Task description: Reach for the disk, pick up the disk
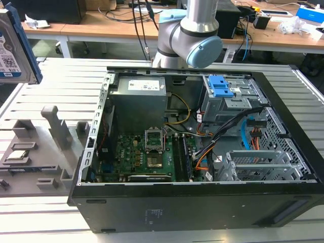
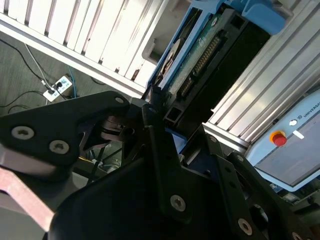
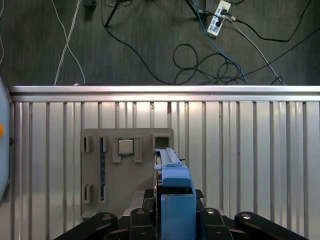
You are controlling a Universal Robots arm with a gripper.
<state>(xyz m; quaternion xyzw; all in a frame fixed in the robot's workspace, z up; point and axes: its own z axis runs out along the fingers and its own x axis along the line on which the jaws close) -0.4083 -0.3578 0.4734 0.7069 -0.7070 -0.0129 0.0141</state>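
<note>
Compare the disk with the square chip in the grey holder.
The disk is held up on edge; the chip lies flat in the grey holder. The disk is larger and rectangular, the chip small and square. The disk has blue rails; the chip has none. Both are silver.

The exterior view looks down into the computer case (image 1: 177, 212). Both wrist views hug the disk (image 3: 176, 195) (image 2: 200, 55) — first wrist view faces straight down (bench (image 3: 250, 150) and floor (image 3: 150, 40)).

A robotics lab or electronics workshop — a robot arm (image 1: 195, 30) stands behind an opened desktop computer case (image 1: 192, 202) on a slatted aluminium table (image 1: 66, 81), cable-strewn wooden workbenches (image 1: 101, 28) line the far side, and a power strip (image 3: 219, 15) with loose cords (image 3: 174, 55) lies on the floor (image 3: 30, 45).
</note>
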